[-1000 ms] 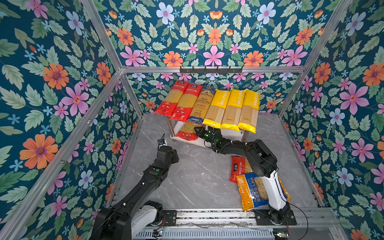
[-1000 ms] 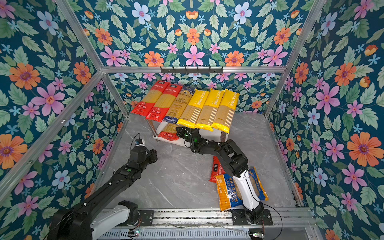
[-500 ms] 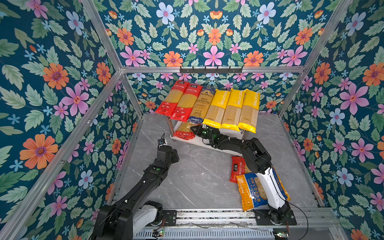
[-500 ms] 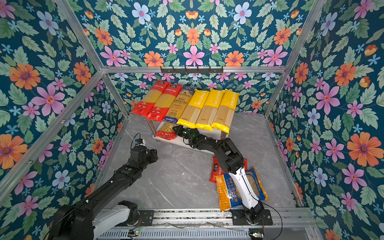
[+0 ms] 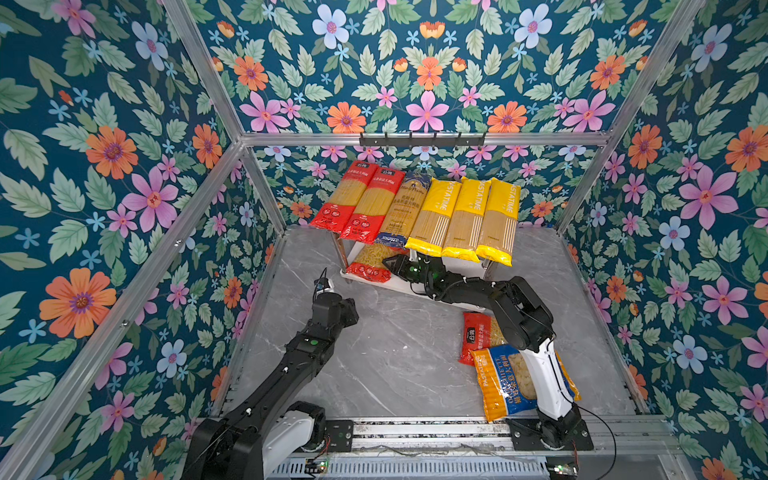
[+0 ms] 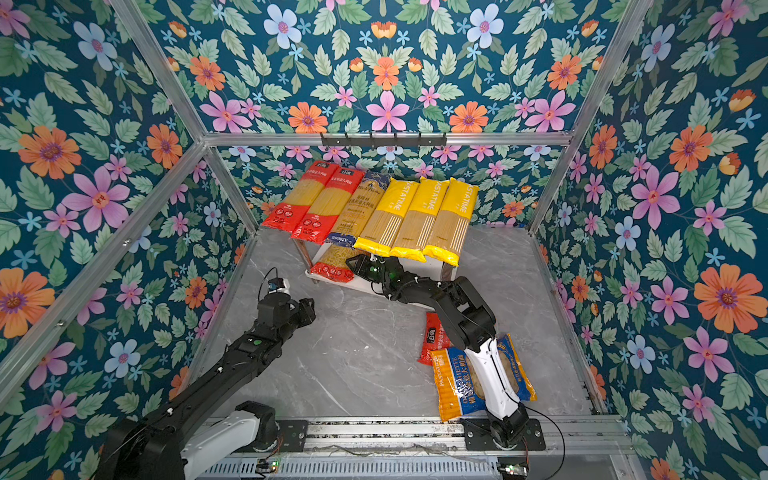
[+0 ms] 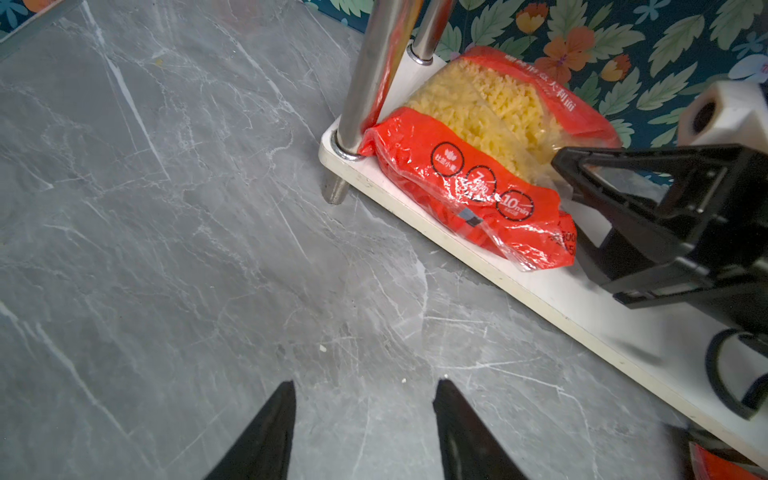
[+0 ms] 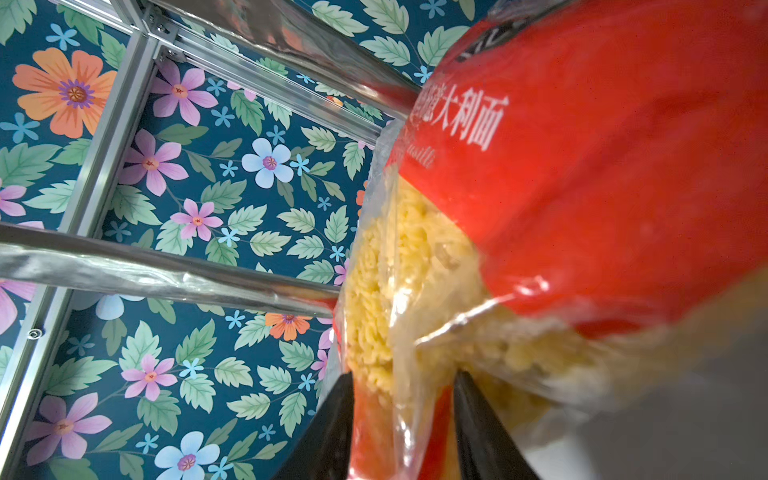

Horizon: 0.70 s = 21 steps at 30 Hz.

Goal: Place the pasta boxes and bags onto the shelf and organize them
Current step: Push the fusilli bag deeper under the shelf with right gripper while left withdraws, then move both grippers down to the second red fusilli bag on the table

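Note:
The shelf [image 5: 401, 287] [image 6: 353, 286] stands at the back, white with chrome legs. Two red spaghetti packs [image 5: 353, 199], a navy-gold one [image 5: 407, 212] and three yellow PASTATIME packs [image 5: 465, 220] cover its top tier. A red macaroni bag [image 5: 370, 262] [image 7: 469, 174] [image 8: 582, 166] lies at the left end of the lower board. My right gripper [image 5: 392, 266] [image 8: 405, 376] is under the top tier, jaws apart, the bag's thin end loose between them. Over bare table in front of the shelf, my left gripper [image 7: 365, 384] is open and empty.
A second red macaroni bag [image 5: 476, 336] and a blue-orange shells bag [image 5: 503, 382] lie on the table at right, partly under my right arm. A black hook rail [image 5: 422, 139] hangs on the back wall. Floral walls and aluminium posts enclose the table.
My right gripper shifted the macaroni bag slightly leftward along the lower board to the left leg, then its jaws came apart. The left arm has stayed still.

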Available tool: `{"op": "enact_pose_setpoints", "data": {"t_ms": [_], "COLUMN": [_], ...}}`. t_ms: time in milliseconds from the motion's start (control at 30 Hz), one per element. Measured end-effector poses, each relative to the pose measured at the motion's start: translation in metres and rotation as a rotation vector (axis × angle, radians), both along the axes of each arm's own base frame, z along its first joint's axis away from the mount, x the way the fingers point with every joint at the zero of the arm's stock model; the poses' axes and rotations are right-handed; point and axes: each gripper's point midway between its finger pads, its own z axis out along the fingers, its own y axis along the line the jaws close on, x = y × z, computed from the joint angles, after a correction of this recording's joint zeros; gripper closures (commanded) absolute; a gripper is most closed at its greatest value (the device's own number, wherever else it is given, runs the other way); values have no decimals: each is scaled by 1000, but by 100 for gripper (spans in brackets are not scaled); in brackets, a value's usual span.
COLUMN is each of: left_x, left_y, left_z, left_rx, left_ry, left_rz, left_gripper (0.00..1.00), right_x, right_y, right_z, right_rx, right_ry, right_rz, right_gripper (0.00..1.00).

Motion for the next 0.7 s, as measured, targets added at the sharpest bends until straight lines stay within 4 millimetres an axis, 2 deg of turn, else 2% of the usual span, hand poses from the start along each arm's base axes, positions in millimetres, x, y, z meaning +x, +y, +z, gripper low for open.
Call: {"op": "enact_pose_setpoints", "data": {"t_ms": [433,600,700], "left_x": [-6,-11,-17], "left_y": [0,-3,-4], "left_z": [-2,-10,-18], "left_rx": [-22,-31,-54], "left_ry": [3,23,40], "left_rz": [-2,-19,-25], "left_gripper": [44,44,44], "right_x": [-52,-75,-88], "right_y": [-20,-25,-30], "right_z": [1,9,5], "right_rx": [-19,-34,-56], "right_ry": [19,6,10], "right_rz": [-13,-8,-7], "right_gripper": [54,55,56]}}
